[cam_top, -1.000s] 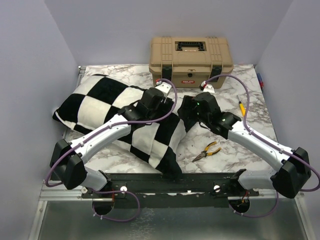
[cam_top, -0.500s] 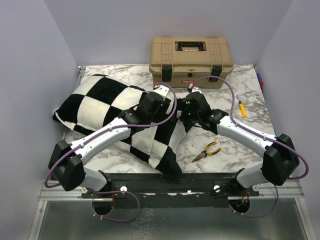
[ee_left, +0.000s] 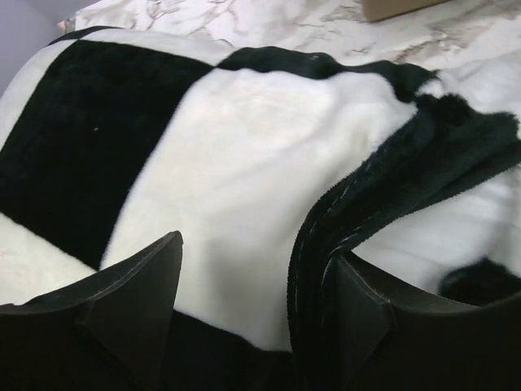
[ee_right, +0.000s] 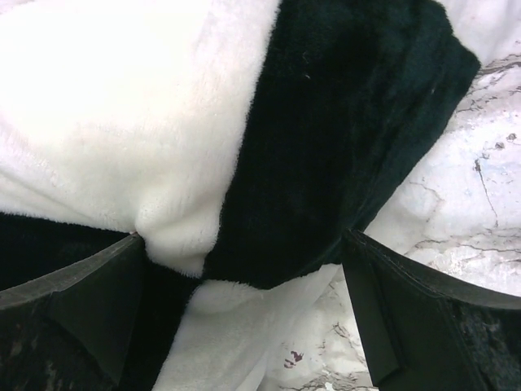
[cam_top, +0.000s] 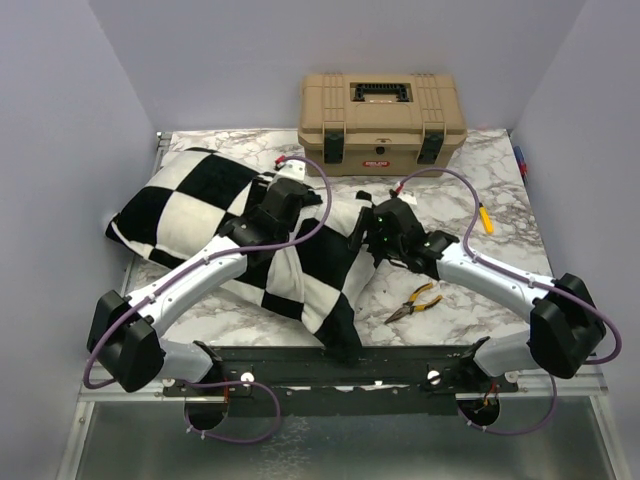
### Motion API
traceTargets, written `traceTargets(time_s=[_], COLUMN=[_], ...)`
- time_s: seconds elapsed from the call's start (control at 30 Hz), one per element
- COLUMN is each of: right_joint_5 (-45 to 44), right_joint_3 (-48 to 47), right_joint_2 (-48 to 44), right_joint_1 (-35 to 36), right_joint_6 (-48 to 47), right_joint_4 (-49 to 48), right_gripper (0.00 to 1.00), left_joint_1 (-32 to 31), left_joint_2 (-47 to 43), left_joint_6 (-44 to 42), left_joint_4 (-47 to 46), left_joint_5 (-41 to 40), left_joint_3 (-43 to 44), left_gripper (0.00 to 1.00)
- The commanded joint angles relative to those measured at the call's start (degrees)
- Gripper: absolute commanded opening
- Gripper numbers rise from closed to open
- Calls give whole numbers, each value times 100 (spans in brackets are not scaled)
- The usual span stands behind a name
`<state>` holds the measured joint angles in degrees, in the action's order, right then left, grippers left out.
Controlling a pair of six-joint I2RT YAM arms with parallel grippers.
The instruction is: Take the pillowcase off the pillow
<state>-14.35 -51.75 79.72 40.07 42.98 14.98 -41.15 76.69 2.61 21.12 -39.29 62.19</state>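
The black and white checkered pillowcase lies on the left and middle of the marble table, bulging as if filled. The plain white pillow does not show clearly; a white patch past a black hem may be it, I cannot tell. My left gripper is over the case's back right part, open, with the black hem beside its right finger. My right gripper is open at the case's right edge, with black and white fabric between its wide-apart fingers.
A tan toolbox stands at the back of the table. Yellow-handled pliers lie just right of the pillowcase's near corner. A yellow screwdriver lies at the right. Bare marble table shows on the right side.
My left gripper has moved back and left over the pillowcase. My right gripper has moved down to the case's right edge. The fabric there has bunched slightly.
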Motion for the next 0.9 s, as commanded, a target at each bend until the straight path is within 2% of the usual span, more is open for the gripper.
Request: traceTargets(time_s=[0.0,0.23,0.43,0.57,0.87], right_joint_5=[-588,202,671,541,700], right_joint_3=[-87,-857,-1832,-2636,-3884], right_joint_2=[208,34,139,714,2116], right_joint_1=[-10,4,18,26,31], right_joint_6=[-86,-723,-990,-1054,-983], right_joint_4=[1239,1371,1321,1366,1367], right_gripper=[100,98,98,98,98], left_joint_1=[370,390,389,381,384], left_joint_2=[-105,2,145,177,128], left_joint_6=[134,256,406,468,433], left_joint_4=[66,51,55,57,53], left_joint_5=[-166,733,1154,1407,1301], left_joint_3=[-21,3,53,65,56], left_gripper=[67,64,63,62,62])
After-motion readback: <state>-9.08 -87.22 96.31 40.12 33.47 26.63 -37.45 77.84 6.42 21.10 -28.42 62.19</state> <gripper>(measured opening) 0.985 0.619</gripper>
